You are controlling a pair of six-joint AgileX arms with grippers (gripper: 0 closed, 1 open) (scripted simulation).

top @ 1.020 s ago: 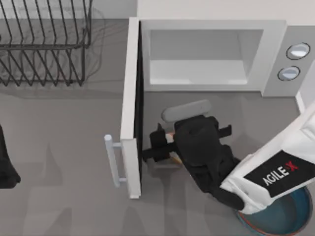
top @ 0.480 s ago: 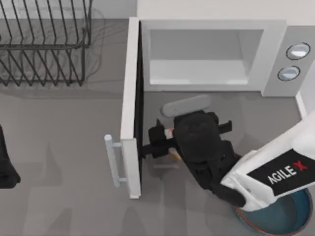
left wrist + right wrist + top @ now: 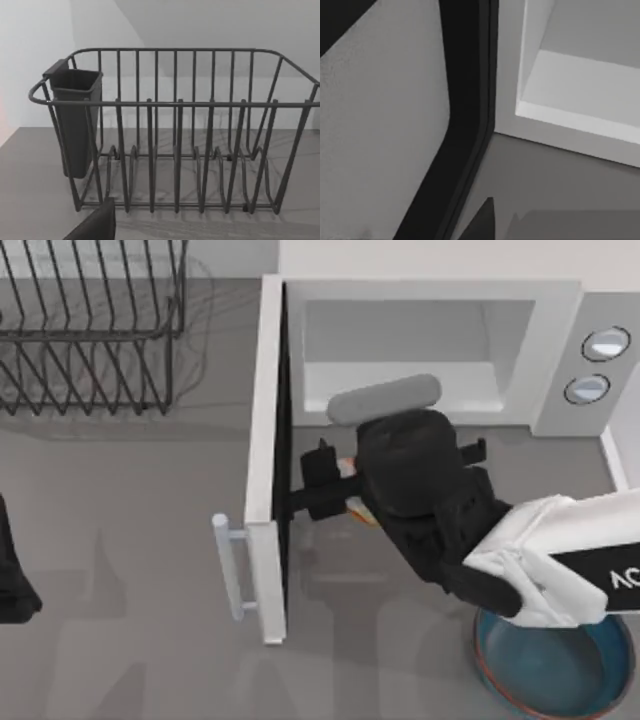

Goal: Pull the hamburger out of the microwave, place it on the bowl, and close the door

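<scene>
The white microwave (image 3: pixel 560 310) stands at the back with its pale cavity (image 3: pixel 400 350) bare. Its door (image 3: pixel 262 440) swings out toward the table's front, dark inner face to the right. My right gripper (image 3: pixel 318 485) hovers just in front of the cavity, fingertips close to the door's inner face, shut on the hamburger (image 3: pixel 350 469), of which small cream and orange bits show under the black wrist. The blue-teal bowl (image 3: pixel 545 665) sits at the front right, partly under my right arm. The right wrist view shows the door's dark edge (image 3: pixel 465 100) and the cavity floor (image 3: pixel 580 85).
A black wire dish rack (image 3: pixel 90 330) fills the back left, and it faces the left wrist camera (image 3: pixel 175 140). My left arm (image 3: pixel 10 580) is parked at the left edge. The door's bar handle (image 3: pixel 228 565) sticks out leftward. Two knobs (image 3: pixel 605 343) sit on the microwave's right panel.
My right gripper has moved with the hamburger toward the microwave's front in the top view, and the arm has swung, uncovering more of the bowl. The door and left arm have not moved.
</scene>
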